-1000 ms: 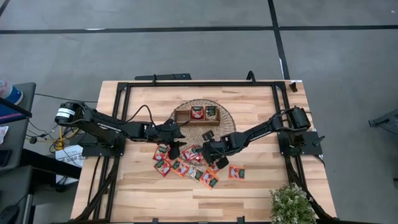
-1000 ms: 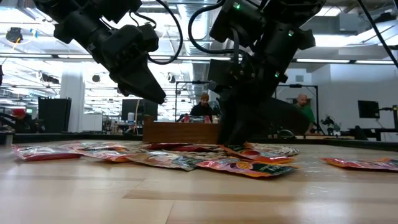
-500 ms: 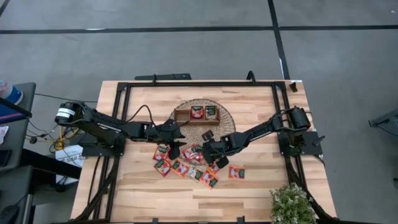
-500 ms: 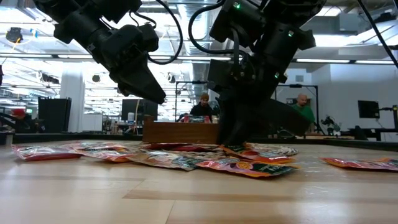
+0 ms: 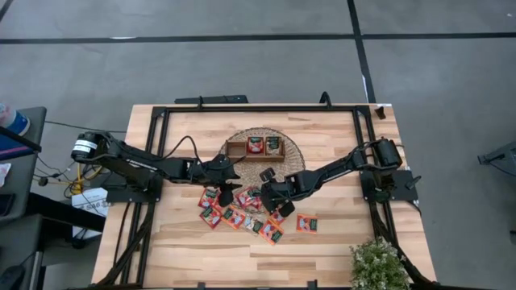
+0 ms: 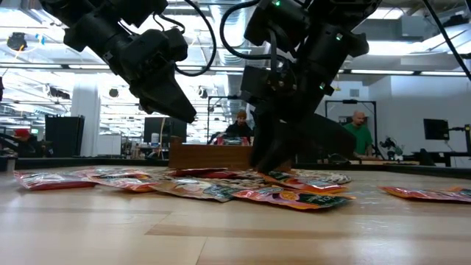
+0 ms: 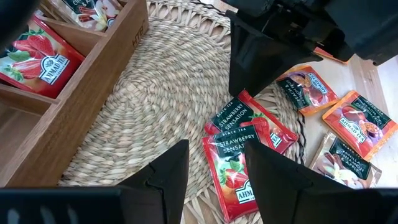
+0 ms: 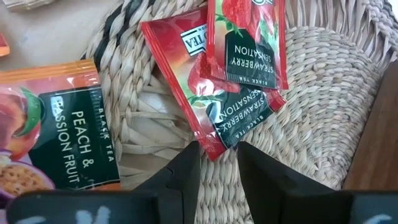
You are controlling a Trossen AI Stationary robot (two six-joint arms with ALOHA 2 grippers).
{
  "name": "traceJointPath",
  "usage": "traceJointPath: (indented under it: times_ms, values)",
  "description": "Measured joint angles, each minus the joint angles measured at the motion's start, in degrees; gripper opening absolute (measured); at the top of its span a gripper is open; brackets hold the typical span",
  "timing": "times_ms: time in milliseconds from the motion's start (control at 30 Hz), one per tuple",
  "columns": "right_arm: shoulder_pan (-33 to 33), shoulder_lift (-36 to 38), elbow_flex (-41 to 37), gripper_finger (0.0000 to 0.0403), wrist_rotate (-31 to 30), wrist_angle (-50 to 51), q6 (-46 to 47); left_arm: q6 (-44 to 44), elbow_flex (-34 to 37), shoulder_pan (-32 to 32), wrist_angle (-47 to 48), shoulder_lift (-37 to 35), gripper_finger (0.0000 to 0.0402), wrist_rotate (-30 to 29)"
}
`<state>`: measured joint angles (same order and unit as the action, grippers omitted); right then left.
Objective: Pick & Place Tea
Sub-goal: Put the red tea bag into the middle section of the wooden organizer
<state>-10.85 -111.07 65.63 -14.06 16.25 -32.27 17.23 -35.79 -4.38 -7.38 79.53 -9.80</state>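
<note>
- Tea sachets (image 5: 242,213) lie scattered on the table (image 5: 339,242) just near of the round mat (image 5: 294,153), with one sachet apart to the right (image 5: 306,223).
- Two more sachets sit in the middle and right compartments of the wooden tray (image 5: 238,150), which rests on the mat toward the far side.
- Two red strawberry sachets (image 7: 239,155) overlap each other at the mat's near edge, one partly on top of the other.
- An orange peach sachet (image 8: 53,143) lies just beside them, half on the mat and half on the wood.
- The right gripper (image 8: 217,165) is down low over the lower strawberry sachet's corner, its fingers (image 8: 186,171) narrowly apart and gripping nothing.
- The left gripper (image 7: 214,171) hangs above the same pair of strawberry sachets, jaws parted and empty.
- In the low view both arms meet over the pile, and two people show in the room behind.
</note>
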Motion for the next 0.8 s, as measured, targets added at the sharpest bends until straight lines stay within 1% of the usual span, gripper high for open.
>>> traceJointPath:
  times_ms: [67,133,267,300,433,600,700,800]
  values:
    - [0.0,0.0,0.0,0.0091,0.0,0.0,-0.6,0.0,0.0,0.0,0.0,0.0,0.0149,0.0]
    - [0.0,0.0,0.0,0.0075,0.1,0.0,-1.2,0.0,0.0,0.0,0.0,0.0,0.0149,0.0]
    - [0.0,0.0,0.0,0.0014,0.2,0.0,-2.1,0.0,0.0,0.0,0.0,0.0,0.0149,0.0]
    - [0.0,0.0,0.0,0.0008,0.2,0.0,-2.2,0.0,0.0,0.0,0.0,0.0,0.0149,0.0]
    - [0.0,0.0,0.1,0.0002,-0.1,-0.2,-2.2,0.0,0.0,0.0,0.0,0.0,0.0149,0.0]
    - [-0.1,0.2,0.1,0.0,-1.8,1.2,-1.4,0.0,0.0,0.0,0.0,0.0,0.0149,0.0]
    - [-0.8,0.6,0.2,0.0,-4.0,3.1,-1.2,0.0,0.0,0.0,0.0,0.0,0.0149,0.0]
    - [-2.0,1.6,0.3,0.0,-7.5,7.0,-1.2,0.0,0.0,0.0,0.0,0.0,0.0149,0.0]
